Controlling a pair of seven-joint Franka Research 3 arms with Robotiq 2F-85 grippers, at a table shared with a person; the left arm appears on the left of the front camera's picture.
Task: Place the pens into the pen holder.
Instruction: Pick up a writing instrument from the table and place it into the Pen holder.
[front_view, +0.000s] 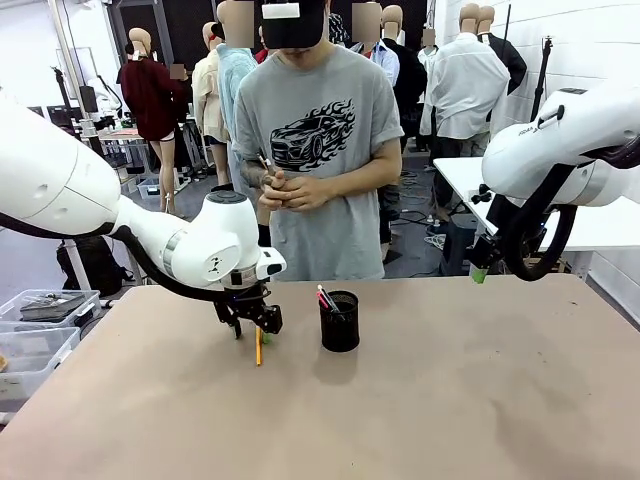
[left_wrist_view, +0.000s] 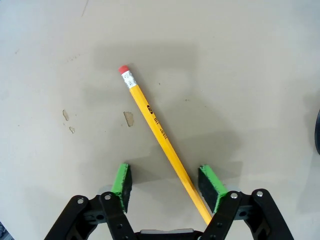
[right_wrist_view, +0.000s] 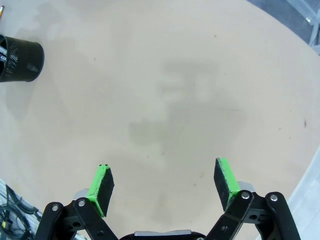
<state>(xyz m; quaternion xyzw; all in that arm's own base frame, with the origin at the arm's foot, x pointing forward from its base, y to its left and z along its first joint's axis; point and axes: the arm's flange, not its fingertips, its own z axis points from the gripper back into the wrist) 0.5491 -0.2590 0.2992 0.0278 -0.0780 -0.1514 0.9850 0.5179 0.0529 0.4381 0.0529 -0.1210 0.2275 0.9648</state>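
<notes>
The pencil (left_wrist_view: 155, 127) was yellow-orange with black print, a silver ferrule and a pink-red eraser. The pen holder (front_view: 340, 325) was black mesh, the worktop (front_view: 450, 400) plain beige. The left gripper (left_wrist_view: 164, 170) was black with green pads (left_wrist_view: 121, 182). The person's T-shirt (front_view: 320, 170) was grey with a black flaming-car print.

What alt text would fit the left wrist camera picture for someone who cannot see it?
A yellow pencil with a pink eraser lies slanted on a beige table, its lower end inside the robot's open, green-tipped left hand, close to one side.
</notes>
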